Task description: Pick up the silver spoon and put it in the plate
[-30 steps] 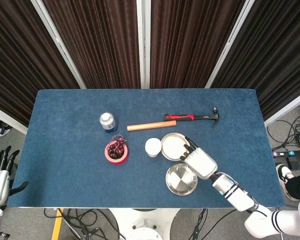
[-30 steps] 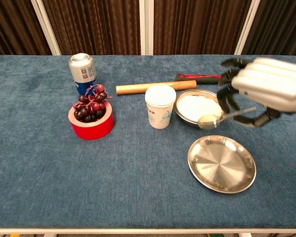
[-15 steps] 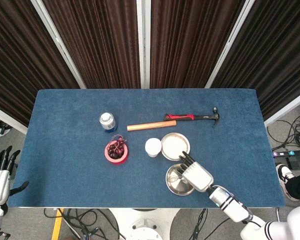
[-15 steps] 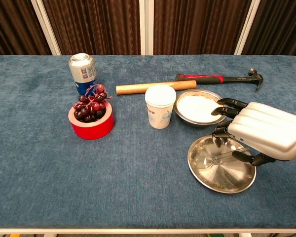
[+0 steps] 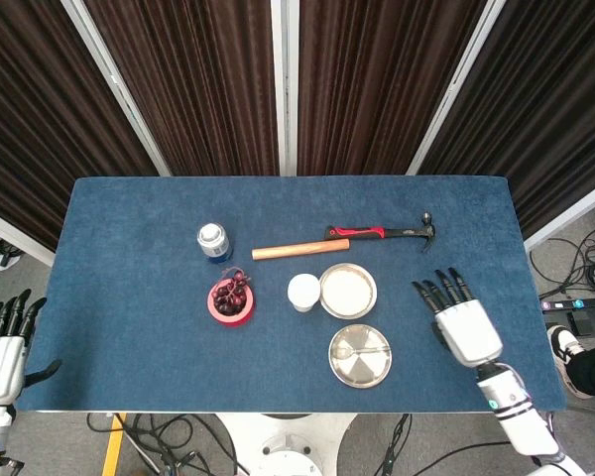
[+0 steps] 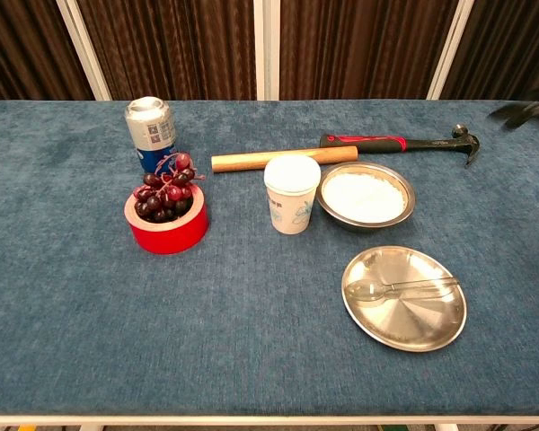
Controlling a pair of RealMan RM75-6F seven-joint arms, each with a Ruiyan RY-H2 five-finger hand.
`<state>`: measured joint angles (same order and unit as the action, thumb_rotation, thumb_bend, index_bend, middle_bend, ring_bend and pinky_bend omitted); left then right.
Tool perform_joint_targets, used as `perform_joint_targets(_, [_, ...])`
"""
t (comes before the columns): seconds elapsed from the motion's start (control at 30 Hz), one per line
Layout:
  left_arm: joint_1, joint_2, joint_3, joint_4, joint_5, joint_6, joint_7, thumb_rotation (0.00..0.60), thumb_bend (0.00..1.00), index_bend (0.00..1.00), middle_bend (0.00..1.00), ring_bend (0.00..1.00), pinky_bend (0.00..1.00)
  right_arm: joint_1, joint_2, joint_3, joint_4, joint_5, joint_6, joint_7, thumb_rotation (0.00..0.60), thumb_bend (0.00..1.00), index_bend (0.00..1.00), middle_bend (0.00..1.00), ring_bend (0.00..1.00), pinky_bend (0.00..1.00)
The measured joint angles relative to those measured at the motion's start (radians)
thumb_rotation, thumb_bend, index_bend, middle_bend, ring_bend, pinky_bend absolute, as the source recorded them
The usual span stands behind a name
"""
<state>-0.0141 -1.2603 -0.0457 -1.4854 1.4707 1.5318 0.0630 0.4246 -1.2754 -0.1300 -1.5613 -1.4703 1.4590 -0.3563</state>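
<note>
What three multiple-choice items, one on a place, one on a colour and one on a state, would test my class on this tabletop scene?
1. Where does the silver spoon lie?
A. In the bowl of white powder
B. In the plate
C. On the cloth beside the hammer

2. What colour is the ring under the grapes?
A. Red
B. Yellow
C. Green

3. How is the right hand now?
A. Holding the spoon
B. Pressing on the paper cup
C. Open, fingers apart, holding nothing

Answers:
1 B: the chest view shows the spoon resting across the plate, bowl end to the left.
2 A: the red ring sits around the grapes in both views.
3 C: the head view shows the right hand apart from the plate, to its right, with nothing in it.
</note>
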Motion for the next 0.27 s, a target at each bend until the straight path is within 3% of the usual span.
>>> perform_joint_targets(0.27, [-0.006,0.004,-0.004,-0.016,0.001,0.000,0.021,0.600,0.10,0.17,0.10,0.05,0.03,-0.135,0.149,0.025,-0.105,0.033,0.116,0.171,0.600,0.33,0.00,0.05,0.00,0.00])
